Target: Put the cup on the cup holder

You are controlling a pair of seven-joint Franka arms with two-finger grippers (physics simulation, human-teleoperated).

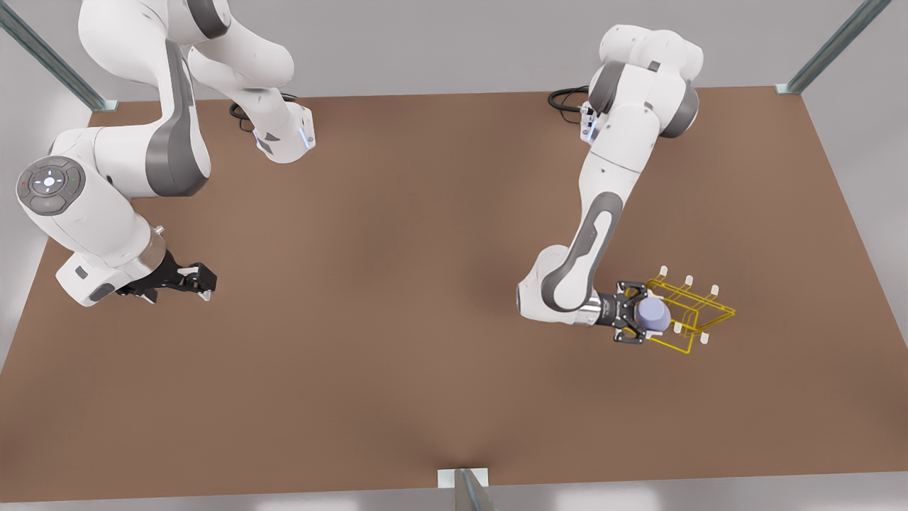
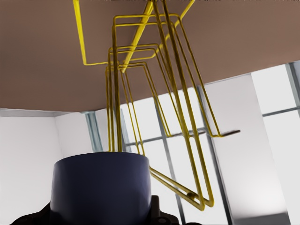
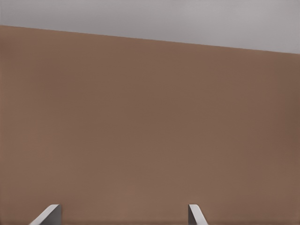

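- Cup, small, plain and lavender-blue [image 1: 652, 313], sits pinched in my left gripper [image 1: 633, 321], on the front view's right, well back from the front edge of the brown table [image 1: 397, 284].
- My left fingers [image 1: 630, 287] squeeze the cup from both sides.
- It is right against the yellow thin-wire cup holder [image 1: 699, 306], at the rack's left end, touching or almost touching the wires; I cannot tell which.
- The rack has short white-tipped pegs [image 1: 714, 290].
- My right gripper [image 1: 201, 277] waits on the front view's left, above bare table, fingers [image 3: 197, 214] spread apart and holding nothing.
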